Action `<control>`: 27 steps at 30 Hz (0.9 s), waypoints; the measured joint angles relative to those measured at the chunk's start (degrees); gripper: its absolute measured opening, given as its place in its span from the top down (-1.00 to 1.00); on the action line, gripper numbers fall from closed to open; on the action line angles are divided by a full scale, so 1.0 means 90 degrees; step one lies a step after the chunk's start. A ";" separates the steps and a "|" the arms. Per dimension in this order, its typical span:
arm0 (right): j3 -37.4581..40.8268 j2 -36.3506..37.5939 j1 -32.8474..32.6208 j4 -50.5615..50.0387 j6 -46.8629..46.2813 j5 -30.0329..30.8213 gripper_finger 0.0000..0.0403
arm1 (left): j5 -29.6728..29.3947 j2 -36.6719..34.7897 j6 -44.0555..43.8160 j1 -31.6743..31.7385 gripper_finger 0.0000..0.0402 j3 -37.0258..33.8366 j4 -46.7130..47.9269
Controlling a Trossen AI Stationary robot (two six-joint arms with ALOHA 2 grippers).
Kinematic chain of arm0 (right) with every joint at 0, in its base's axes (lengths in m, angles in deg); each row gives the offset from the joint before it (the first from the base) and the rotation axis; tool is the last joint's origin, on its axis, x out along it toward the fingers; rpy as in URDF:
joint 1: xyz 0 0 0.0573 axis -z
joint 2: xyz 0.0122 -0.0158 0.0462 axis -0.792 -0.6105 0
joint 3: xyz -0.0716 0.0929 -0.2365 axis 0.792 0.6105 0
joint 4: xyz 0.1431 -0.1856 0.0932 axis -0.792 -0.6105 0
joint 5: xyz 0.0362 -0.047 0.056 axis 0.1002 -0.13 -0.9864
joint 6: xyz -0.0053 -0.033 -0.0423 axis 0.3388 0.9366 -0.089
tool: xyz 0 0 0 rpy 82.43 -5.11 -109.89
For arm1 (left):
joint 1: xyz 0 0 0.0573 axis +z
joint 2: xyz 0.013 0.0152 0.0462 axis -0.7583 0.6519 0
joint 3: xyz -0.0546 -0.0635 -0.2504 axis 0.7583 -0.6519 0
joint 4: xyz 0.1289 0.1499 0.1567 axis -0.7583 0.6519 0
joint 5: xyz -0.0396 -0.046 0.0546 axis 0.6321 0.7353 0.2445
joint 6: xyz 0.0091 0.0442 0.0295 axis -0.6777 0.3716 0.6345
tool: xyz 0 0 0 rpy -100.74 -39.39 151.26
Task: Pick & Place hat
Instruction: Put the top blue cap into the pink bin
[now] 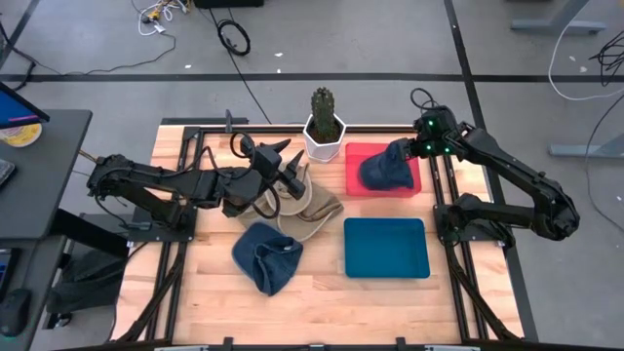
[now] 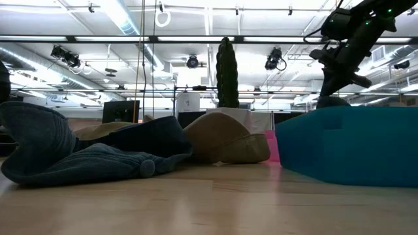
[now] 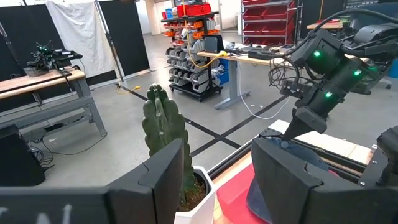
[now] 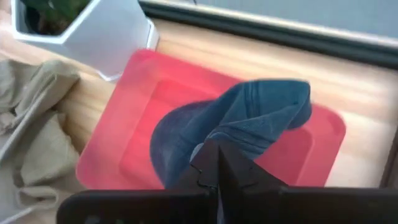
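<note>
Hat (image 4: 249, 118) over red tray (image 4: 124, 118), far right corner | soft, light, floppy cloth | right gripper (image 4: 217, 163) jaws pinched on a fold | left gripper (image 1: 283, 166) jaws apart, empty | grip bunched cloth

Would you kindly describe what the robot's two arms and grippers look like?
Both arms are black, slim and jointed, with black cables looped along them. The right arm carries small green lights near its wrist. The left gripper and the right gripper each end in two dark, flat, tapering fingers.
</note>
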 joint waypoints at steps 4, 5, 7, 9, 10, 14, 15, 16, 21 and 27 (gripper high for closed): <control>0.0000 0.0000 0.0000 0.0173 0.0009 -0.0184 1.00 | 0.0000 0.0000 -0.0002 0.0000 0.04 0.0000 0.0002; 0.0000 0.0000 -0.0005 0.0168 0.0009 -0.0212 1.00 | 0.0000 0.0000 -0.0003 0.0000 0.04 0.0000 0.0000; 0.0000 0.0000 -0.0051 0.0112 0.0041 -0.0212 1.00 | 0.0000 0.0000 -0.0005 0.0000 0.04 0.0000 0.0000; 0.0050 0.0004 -0.0090 0.0151 0.0172 -0.0169 1.00 | 0.0002 0.0000 -0.0007 0.0000 0.04 0.0000 0.0000; 0.0117 0.0007 -0.0106 0.0182 0.0174 -0.0165 1.00 | 0.0000 0.0000 -0.0005 0.0000 0.04 0.0000 0.0000; 0.0554 0.0005 -0.0168 0.0316 0.0049 -0.0163 1.00 | 0.0001 0.0000 -0.0007 0.0000 0.04 0.0000 0.0000; 0.0676 0.0005 -0.0190 0.0406 -0.0002 -0.0165 1.00 | 0.0001 0.0000 -0.0007 0.0000 0.04 0.0000 0.0000; 0.0801 0.0005 -0.0207 0.0469 -0.0057 -0.0171 1.00 | 0.0001 0.0000 -0.0007 0.0000 0.04 0.0000 0.0000; 0.1175 0.0017 -0.0282 0.0590 -0.0332 -0.0214 1.00 | 0.0000 0.0000 -0.0005 0.0000 0.04 0.0000 0.0000; 0.1083 0.0156 -0.0282 0.0603 -0.0724 -0.0400 1.00 | 0.0005 0.0001 0.0000 0.0032 0.04 0.0000 0.0001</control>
